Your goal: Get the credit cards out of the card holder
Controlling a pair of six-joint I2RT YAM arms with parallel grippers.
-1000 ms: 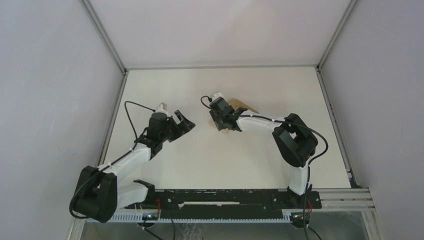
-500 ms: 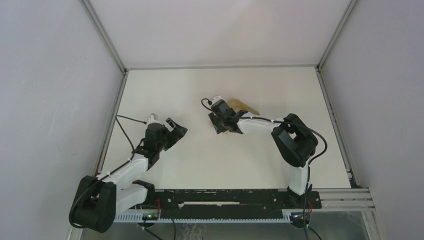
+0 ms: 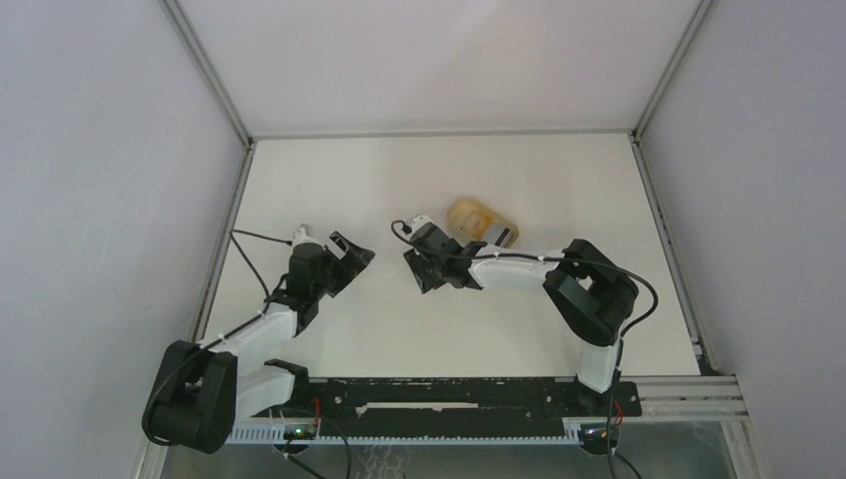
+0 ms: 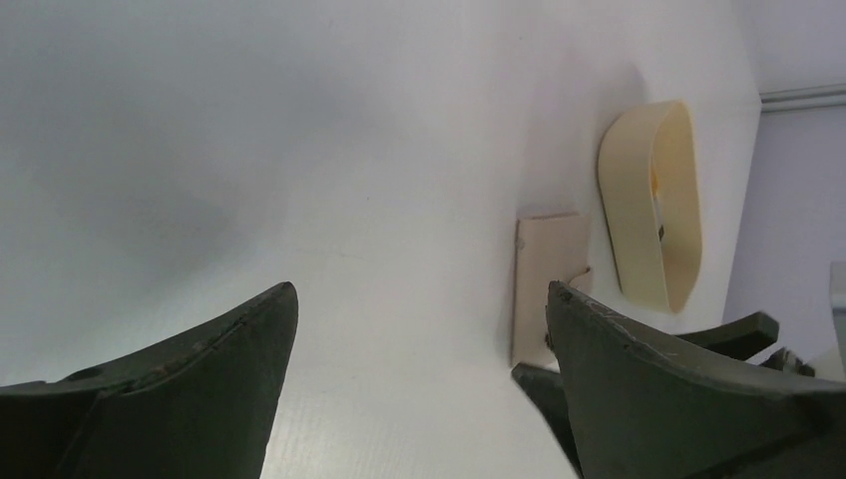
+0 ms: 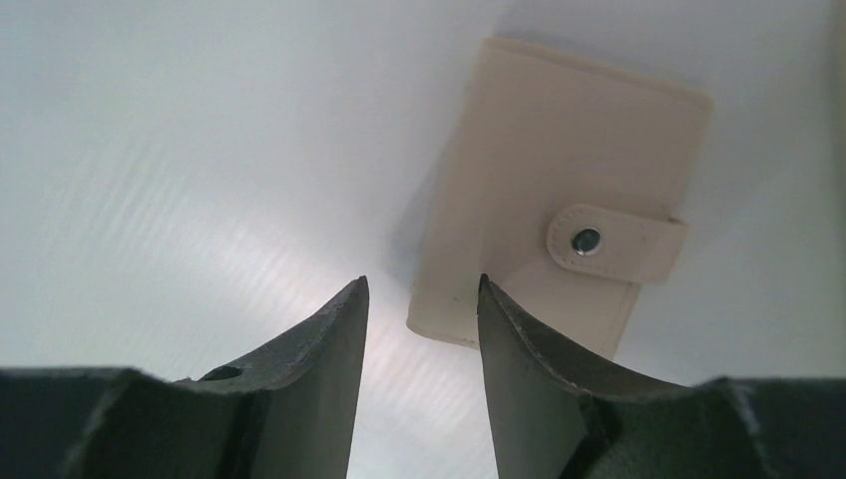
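Note:
The card holder [image 5: 559, 239] is a closed beige wallet lying flat on the white table, its snap tab fastened. My right gripper [image 5: 421, 279] hovers just short of its near corner, jaws partly open with nothing between them. The top view hides the wallet under the right gripper [image 3: 427, 269]. The left wrist view shows the card holder [image 4: 549, 269] at a slant ahead and to the right. My left gripper [image 3: 357, 249] [image 4: 421, 289] is wide open and empty, left of the wallet. What looks like a grey credit card [image 3: 502, 233] lies in the oval tray.
An oval tan tray [image 3: 467, 213] with a raised rim sits just behind and right of the right gripper; it also shows as the tray [image 4: 648, 200] in the left wrist view. Grey walls and metal rails enclose the white table [image 3: 399, 170].
The right gripper has shifted left and toward the near edge, uncovering the tray. The left arm drew back to the left and nearer, then held still.

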